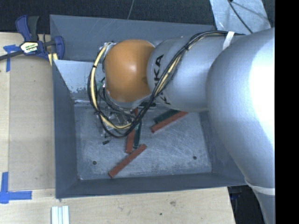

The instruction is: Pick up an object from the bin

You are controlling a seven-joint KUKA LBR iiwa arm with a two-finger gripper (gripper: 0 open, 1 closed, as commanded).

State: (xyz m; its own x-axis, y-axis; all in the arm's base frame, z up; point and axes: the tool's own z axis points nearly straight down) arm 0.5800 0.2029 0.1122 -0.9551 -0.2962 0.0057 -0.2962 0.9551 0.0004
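My pincer [108, 124] sits low in the far left of the grey bin [64, 143], under the arm's orange cover [125, 69] and its cable loops. I cannot tell whether it is released or clenched. Just right of it a short reddish-brown stick [129, 143] and a dark green stick [137, 135] lie side by side. A longer reddish-brown stick [127, 161] lies nearer, and another brown stick [169, 121] lies further right.

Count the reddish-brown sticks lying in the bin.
3. A long stick lies low in the bin, toward the view's bottom; a short stick sits just above it; a third stick lies right of both, beside the arm. The arm may hide more.
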